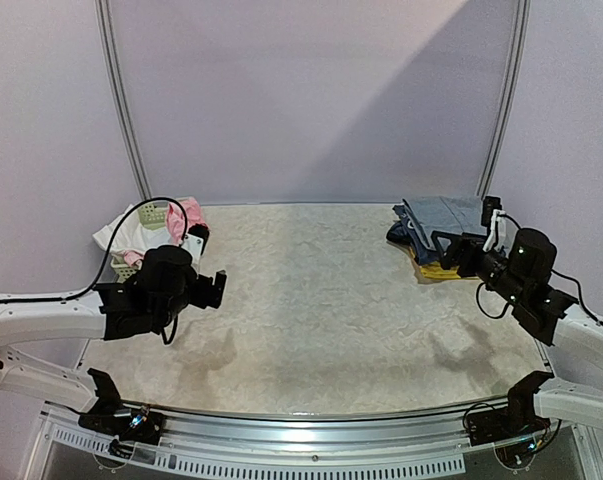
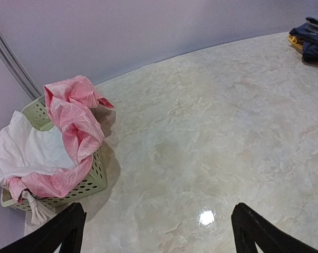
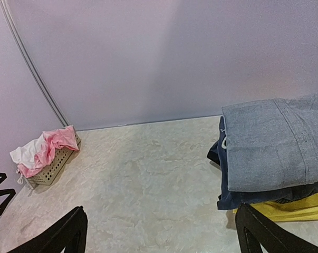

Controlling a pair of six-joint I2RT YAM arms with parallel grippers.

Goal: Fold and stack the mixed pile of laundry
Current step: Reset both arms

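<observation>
1. Pink cloth point(image 2: 74, 113) and white cloth point(image 2: 27, 150) hang over the rim of a basket point(image 2: 90, 182), ahead of the L gripper and to its left, clear of it. Neither is folded.
2. L gripper point(image 1: 213, 289): fingers spread wide, nothing btwn them. It hovers over the table point(image 1: 321, 300).
3. R gripper point(image 1: 451, 248): fingers also spread wide, holding nothing.
4. Stack point(image 1: 441, 215) sits just ahead of the R gripper and to its right. Grey piece point(image 3: 275, 145) on top, navy piece point(image 3: 253, 197) under it, yellow piece point(image 3: 290, 208) at the bottom.
5. Step, as I judge it: btwn garments, w/ part of the laundry stacked and the pink and white to do.
6. Next move prob. calls for the L gripper to swing left, pinch the pink cloth at a high fold, lift it free of the basket w/o dragging the basket along, then spread it flat btwn both grippers.
</observation>
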